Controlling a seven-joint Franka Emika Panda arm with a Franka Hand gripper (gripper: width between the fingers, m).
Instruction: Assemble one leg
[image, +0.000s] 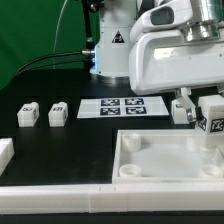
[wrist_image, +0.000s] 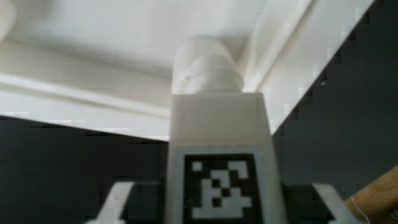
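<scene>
My gripper (image: 211, 108) is shut on a leg (image: 212, 126), a small white block with a black-and-white tag. I hold it upright over the near right corner of the large white tray-like panel (image: 150, 172). In the wrist view the leg (wrist_image: 221, 120) runs out from between my fingers (wrist_image: 125, 200), tag facing the camera. Its ribbed tip (wrist_image: 210, 62) points at the panel's corner socket (wrist_image: 107, 50). I cannot tell whether the tip touches the panel. Two more legs (image: 28, 114) (image: 57, 114) lie at the exterior view's left, and another (image: 183, 109) lies beside my gripper.
The marker board (image: 122, 106) lies flat behind the panel. A long white bar (image: 90, 201) runs along the front edge. A white block (image: 5, 154) sits at the exterior view's left edge. The arm's base (image: 112, 50) stands at the back.
</scene>
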